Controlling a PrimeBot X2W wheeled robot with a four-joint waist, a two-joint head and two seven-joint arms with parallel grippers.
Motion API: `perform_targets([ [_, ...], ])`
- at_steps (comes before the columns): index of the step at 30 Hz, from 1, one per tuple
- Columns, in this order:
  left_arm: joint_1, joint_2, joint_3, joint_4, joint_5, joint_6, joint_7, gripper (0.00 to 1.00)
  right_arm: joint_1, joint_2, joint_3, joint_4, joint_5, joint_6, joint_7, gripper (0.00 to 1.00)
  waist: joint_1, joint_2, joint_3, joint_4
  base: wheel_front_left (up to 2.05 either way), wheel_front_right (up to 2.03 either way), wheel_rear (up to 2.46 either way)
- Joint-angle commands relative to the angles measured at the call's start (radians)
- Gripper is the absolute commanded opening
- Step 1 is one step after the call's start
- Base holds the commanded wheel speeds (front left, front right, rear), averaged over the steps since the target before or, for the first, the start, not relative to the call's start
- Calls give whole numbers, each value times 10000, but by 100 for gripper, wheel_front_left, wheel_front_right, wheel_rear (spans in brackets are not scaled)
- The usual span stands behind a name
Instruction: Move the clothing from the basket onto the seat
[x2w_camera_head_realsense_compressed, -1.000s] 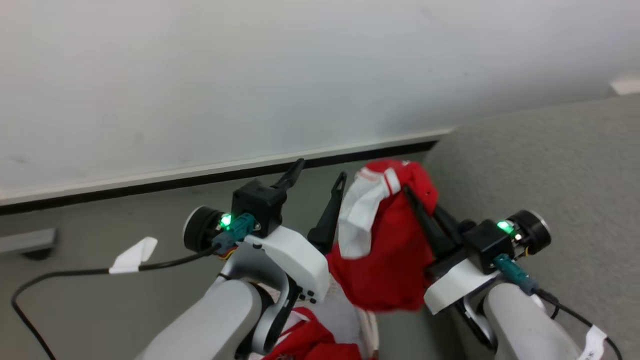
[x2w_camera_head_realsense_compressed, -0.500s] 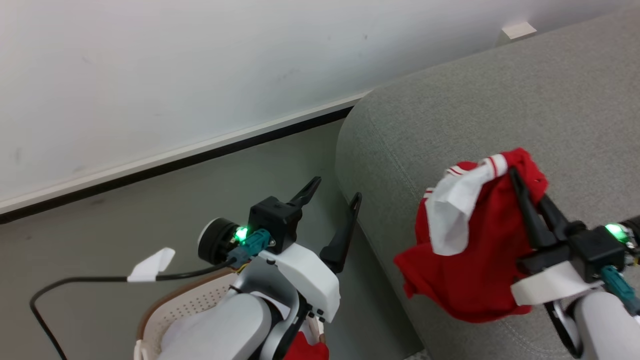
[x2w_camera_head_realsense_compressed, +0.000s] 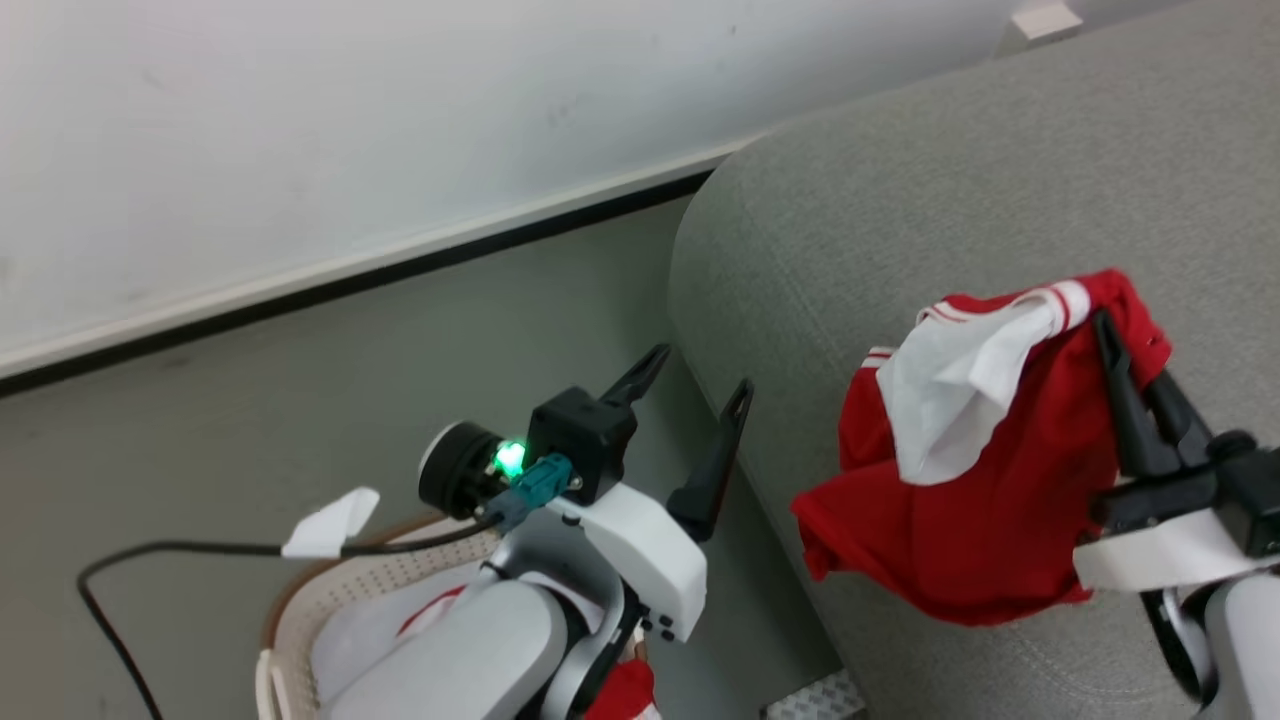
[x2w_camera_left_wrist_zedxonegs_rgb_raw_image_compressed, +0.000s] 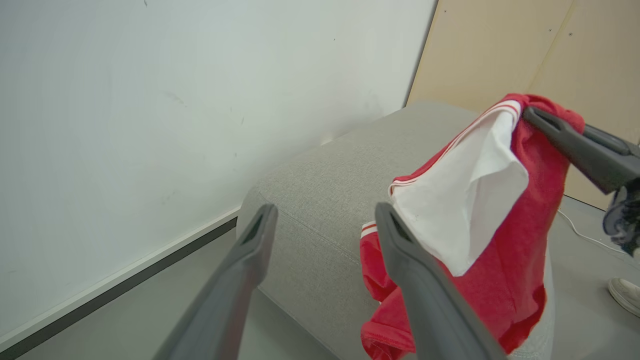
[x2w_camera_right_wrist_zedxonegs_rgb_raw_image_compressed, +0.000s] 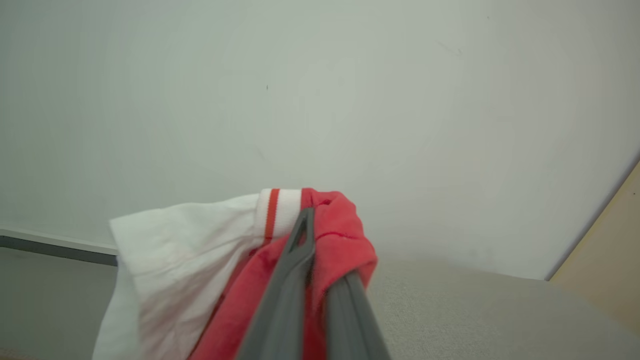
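Observation:
My right gripper (x2w_camera_head_realsense_compressed: 1115, 345) is shut on the clothing (x2w_camera_head_realsense_compressed: 960, 500), a bright red garment with a white panel and striped trim. It hangs over the left end of the grey seat (x2w_camera_head_realsense_compressed: 900, 200), its lower folds at the seat's front edge. The right wrist view shows the shut gripper (x2w_camera_right_wrist_zedxonegs_rgb_raw_image_compressed: 312, 235) pinching the clothing (x2w_camera_right_wrist_zedxonegs_rgb_raw_image_compressed: 200, 260) at its striped hem. My left gripper (x2w_camera_head_realsense_compressed: 700, 372) stands open and empty above the floor, left of the seat. The cream basket (x2w_camera_head_realsense_compressed: 290, 615) sits under my left forearm, with more red cloth (x2w_camera_head_realsense_compressed: 625, 690) at its edge. The left wrist view shows my open left gripper (x2w_camera_left_wrist_zedxonegs_rgb_raw_image_compressed: 322, 217) facing the clothing (x2w_camera_left_wrist_zedxonegs_rgb_raw_image_compressed: 500, 250).
A white wall (x2w_camera_head_realsense_compressed: 400, 120) with a dark baseboard runs behind the grey floor. A black cable (x2w_camera_head_realsense_compressed: 150, 555) trails from my left wrist. In the left wrist view, a wooden panel (x2w_camera_left_wrist_zedxonegs_rgb_raw_image_compressed: 525, 50) stands behind the seat, and a white shoe (x2w_camera_left_wrist_zedxonegs_rgb_raw_image_compressed: 625, 295) and thin cable (x2w_camera_left_wrist_zedxonegs_rgb_raw_image_compressed: 580, 232) lie on the floor.
The head camera has swung right, bringing the seat and basket into view. My right gripper has carried the clothing from beside the seat to over it. The left gripper stays open.

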Motion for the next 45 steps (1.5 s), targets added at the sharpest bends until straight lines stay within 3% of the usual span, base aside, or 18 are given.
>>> perform_targets([
  [1, -283, 29, -24, -44, 224, -40, 110, 100, -404, -43, -129, -89, 118, -28, 32, 0, 0, 0, 481, 210, 0, 0, 0],
  [9, -2066, -294, -367, -53, 864, -467, 704, 100, -2656, -969, -1034, 178, 642, -28, 216, 0, 0, 0, 2866, 1211, 0, 0, 0],
  [16, -3734, -788, -440, 320, 1403, -786, 814, 100, -5227, -2875, -2080, 1210, 677, -29, 571, 0, 0, 0, 4909, 2189, 0, 0, 0],
  [21, -4446, -1119, -438, 642, 1554, -902, 624, 100, -6785, -4262, -2859, 2328, 738, -29, 897, 0, 0, 0, 5699, 2650, 0, 0, 0],
  [26, -4781, -1314, -456, 863, 1575, -959, 477, 100, -7610, -5172, -3407, 3885, 561, -29, 1142, 0, 0, 0, 6077, 2928, 0, 0, 0],
  [30, -4765, -1420, -476, 1010, 1531, -899, 350, 100, -7517, -5415, -4063, 5537, -48, -29, 1155, 0, 0, 0, 6201, 3123, 0, 0, 0],
  [35, -4378, -1380, -524, 1177, 1387, -803, 205, 100, -6933, -4984, -5523, 7494, -781, -29, 718, 0, 0, 0, 6018, 3251, 0, 0, 0],
  [36, -4294, -1360, -543, 1218, 1335, -792, 182, 100, -6791, -4887, -5755, 7761, -1038, -29, 583, 10, 0, 0, 5930, 3258, 0, 0, 0],
  [37, -4219, -1339, -547, 1238, 1290, -771, 171, 100, -6684, -4760, -5920, 7969, -1223, -29, 480, 38, 0, 0, 5835, 3265, 0, 0, 0],
  [38, -4152, -1295, -534, 1259, 1276, -742, 177, 100, -6629, -4647, -6214, 8125, -1382, -29, 359, 77, 0, 0, 5746, 3253, 0, 0, 0],
  [39, -4101, -1248, -524, 1264, 1273, -713, 176, 100, -6569, -4529, -6481, 8255, -1561, -29, 273, 100, 0, 0, 5662, 3239, 0, 0, 0],
  [45, -3804, -975, -365, 1280, 1172, -591, 57, 100, -6366, -3807, -7165, 8324, -2220, -29, -16, 100, 0, 0, 5104, 3086, 0, 0, 0],
])
